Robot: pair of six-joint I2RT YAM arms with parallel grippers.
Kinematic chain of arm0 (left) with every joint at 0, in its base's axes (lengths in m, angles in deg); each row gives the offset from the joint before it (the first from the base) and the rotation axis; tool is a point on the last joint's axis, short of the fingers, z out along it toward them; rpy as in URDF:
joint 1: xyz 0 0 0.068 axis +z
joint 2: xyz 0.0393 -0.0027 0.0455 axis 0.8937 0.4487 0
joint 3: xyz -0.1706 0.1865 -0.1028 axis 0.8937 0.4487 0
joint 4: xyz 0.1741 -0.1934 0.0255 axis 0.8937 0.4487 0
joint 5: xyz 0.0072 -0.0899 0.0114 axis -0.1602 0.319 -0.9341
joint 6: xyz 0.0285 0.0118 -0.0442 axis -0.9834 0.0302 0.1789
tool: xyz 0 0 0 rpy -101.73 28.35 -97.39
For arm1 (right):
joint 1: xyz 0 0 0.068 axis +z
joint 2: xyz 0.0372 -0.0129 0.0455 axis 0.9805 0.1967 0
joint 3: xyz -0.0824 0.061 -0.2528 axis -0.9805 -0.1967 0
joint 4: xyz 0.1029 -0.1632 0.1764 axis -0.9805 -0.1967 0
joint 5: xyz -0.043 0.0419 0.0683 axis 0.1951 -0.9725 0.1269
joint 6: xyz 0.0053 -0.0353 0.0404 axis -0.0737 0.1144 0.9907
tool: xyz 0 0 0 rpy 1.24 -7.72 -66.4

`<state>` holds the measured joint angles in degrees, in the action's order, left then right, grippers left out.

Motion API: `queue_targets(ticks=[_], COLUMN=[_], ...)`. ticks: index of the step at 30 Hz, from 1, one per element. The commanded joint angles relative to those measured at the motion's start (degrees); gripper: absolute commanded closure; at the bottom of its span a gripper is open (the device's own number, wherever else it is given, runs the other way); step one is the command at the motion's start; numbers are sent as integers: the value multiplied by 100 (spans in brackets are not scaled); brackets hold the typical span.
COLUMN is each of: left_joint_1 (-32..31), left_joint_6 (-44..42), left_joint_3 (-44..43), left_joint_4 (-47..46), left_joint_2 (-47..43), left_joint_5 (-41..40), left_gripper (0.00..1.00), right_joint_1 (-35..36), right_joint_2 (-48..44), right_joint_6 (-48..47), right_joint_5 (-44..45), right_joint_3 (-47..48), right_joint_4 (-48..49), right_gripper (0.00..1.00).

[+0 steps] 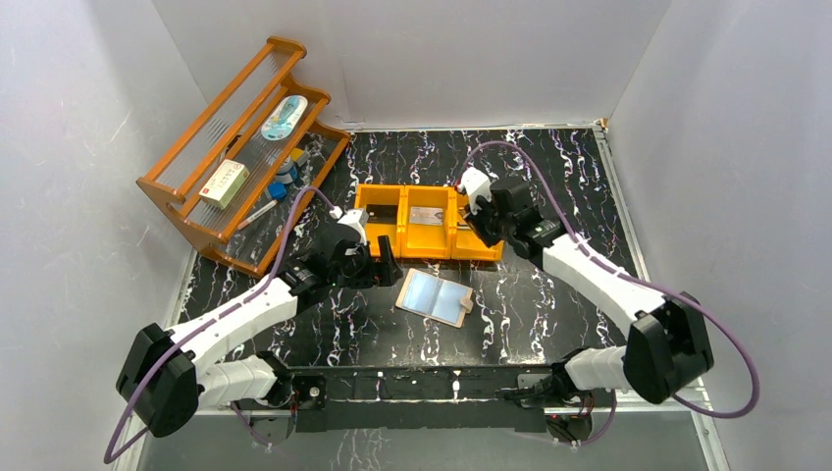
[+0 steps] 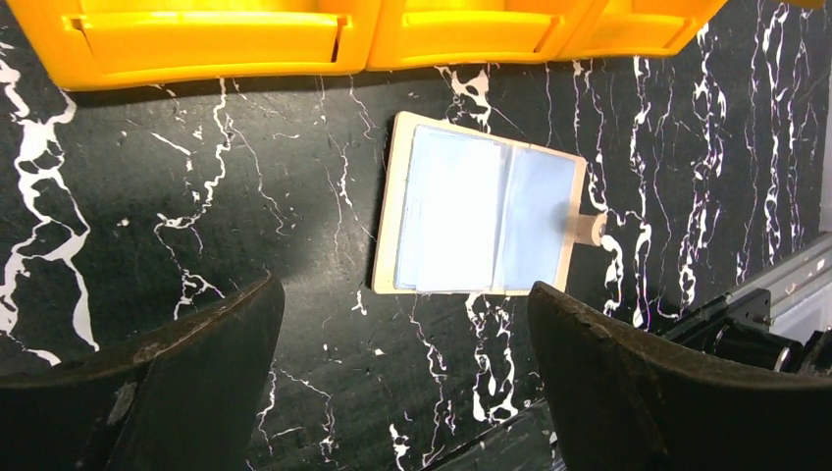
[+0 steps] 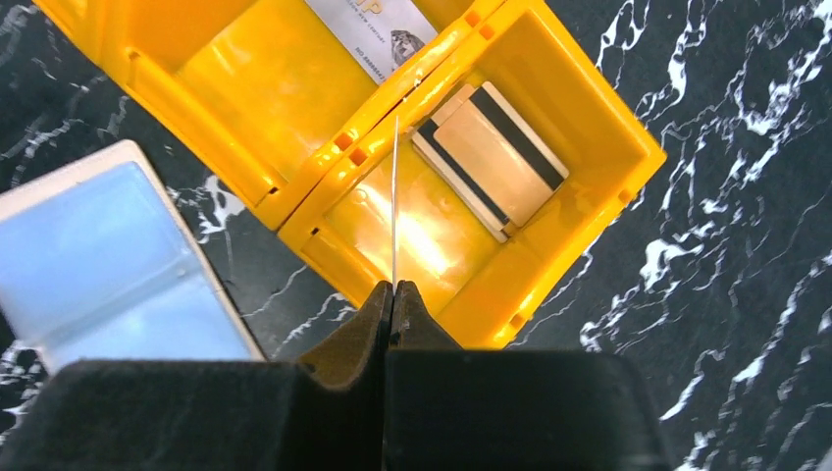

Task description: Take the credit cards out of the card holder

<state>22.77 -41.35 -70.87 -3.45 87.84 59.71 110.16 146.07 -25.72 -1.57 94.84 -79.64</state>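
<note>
Open card holder, tan rim, shiny blue sleeves

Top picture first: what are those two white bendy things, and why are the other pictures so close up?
They are robot arms: a left arm and a right arm. The top picture looks down from above. Each other picture comes from a camera on one arm's wrist. On the black table lie an open card holder, an orange tray with cards in it, and a wooden rack. The left tool is open near the card holder, holding nothing. The right tool is shut on a thin card, seen edge-on, over the tray.
</note>
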Motion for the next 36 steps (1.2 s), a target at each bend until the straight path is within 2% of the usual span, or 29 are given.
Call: queue_targets(ticks=[1,5,15,25,33,36], left_joint_1=[41,41,50,59,59,61], left_joint_6=[52,43,36,48,48,40], left_joint_3=[0,-66,130,190,183,189], left_joint_4=[132,312,439,483,463,465], left_joint_2=[-206,-279,-714,-771,-765,-769], left_joint_5=[-357,-548,-734,-701,-664,-674], left_gripper=[5,4,2,2,2,2], right_joint_1=[-48,-67,-243,-290,-362,-364], right_joint_2=[421,778,1477,2038,2659,2920], right_joint_6=[-1135,-1914,-3751,-4317,-4768,-4864], right_joint_5=[74,609,357,333,237,48], right_joint_3=[713,898,1050,973,1284,1491], right_joint_4=[-456,-356,-140,844,968,729], right_gripper=[100,100,100,100,99,94])
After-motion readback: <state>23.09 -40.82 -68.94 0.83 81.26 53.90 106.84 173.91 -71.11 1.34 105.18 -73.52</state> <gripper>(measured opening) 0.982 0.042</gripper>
